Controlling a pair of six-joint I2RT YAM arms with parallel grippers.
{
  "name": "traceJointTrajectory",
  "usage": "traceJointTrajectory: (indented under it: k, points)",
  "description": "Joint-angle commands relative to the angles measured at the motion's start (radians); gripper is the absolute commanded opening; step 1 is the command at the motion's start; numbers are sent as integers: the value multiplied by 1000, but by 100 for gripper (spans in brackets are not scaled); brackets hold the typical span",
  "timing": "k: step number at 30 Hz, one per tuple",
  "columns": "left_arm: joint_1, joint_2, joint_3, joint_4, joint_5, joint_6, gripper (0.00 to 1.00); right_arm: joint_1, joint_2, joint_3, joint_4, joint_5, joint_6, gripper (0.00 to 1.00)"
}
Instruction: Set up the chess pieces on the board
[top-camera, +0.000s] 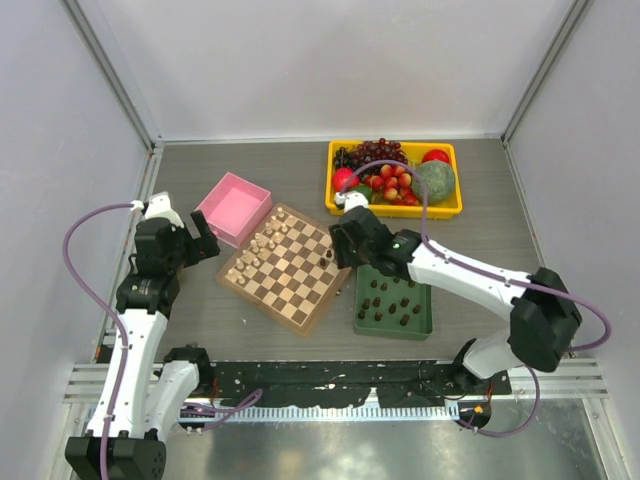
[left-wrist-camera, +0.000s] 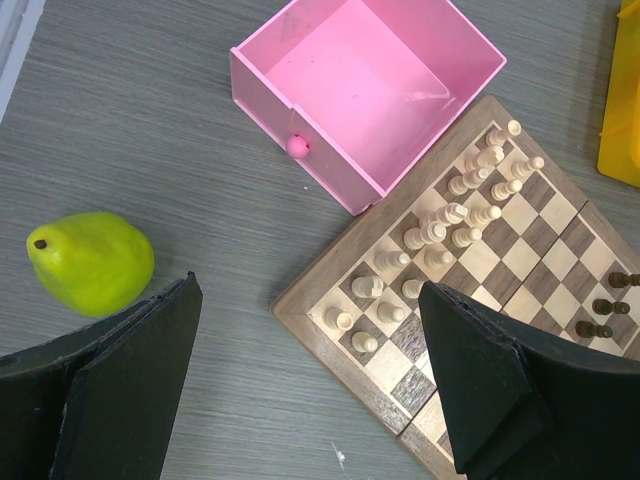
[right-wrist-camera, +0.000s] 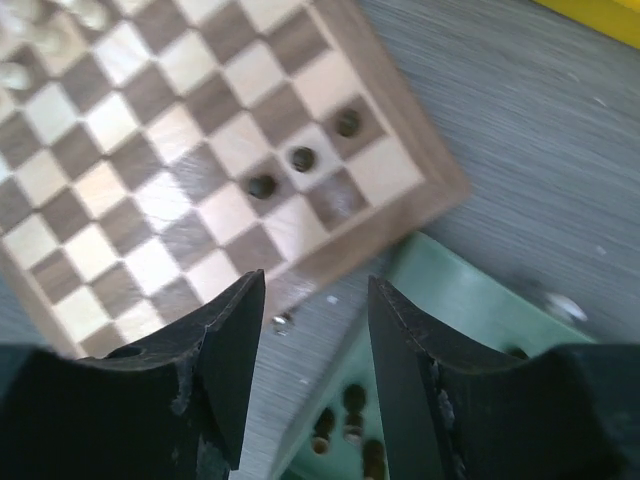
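Black fingers of the right pincer (right-wrist-camera: 315, 300) fill the bottom of the right wrist view. They are spread apart with nothing between them, and hang over the edge of the flat checkered wooden chessboard (right-wrist-camera: 190, 215) where it meets the green square tray (right-wrist-camera: 450, 290). Three of the tiny dark brown chess pieces (right-wrist-camera: 302, 158) stand side by side in one row of squares near that edge. The rest, roughly a dozen, stand loosely in the tray, just beside the board on the grey table (top-camera: 490, 230). Cream wooden pieces (left-wrist-camera: 440, 225) fill two rows on the opposite side. The left pincer (left-wrist-camera: 310, 295) is likewise spread and empty, near the board's corner by a pink square box (left-wrist-camera: 380, 80) and a green pear (left-wrist-camera: 90, 262).

The dark pieces look light, stiff and narrow-based, so they probably topple at a nudge. The safest hold is likely a gentle pinch from above on the upper body, with the fingers barely wider than the piece so its neighbours stay upright.
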Motion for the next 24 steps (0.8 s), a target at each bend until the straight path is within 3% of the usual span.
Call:
traceJointTrajectory:
  k: [1, 6, 10, 24]
  points:
    - [6, -11, 39, 9, -3, -11, 99, -79, -123, -119, 17, 74, 28, 51]
    - [6, -6, 37, 11, 4, -13, 99, -234, -226, -250, 14, -3, 54, 49]
    - [6, -8, 34, 9, 3, -11, 99, -287, -229, -293, -3, -22, 39, 48]
    - [34, 2, 34, 15, 6, -8, 99, -317, -134, -310, -50, -28, 31, 42]
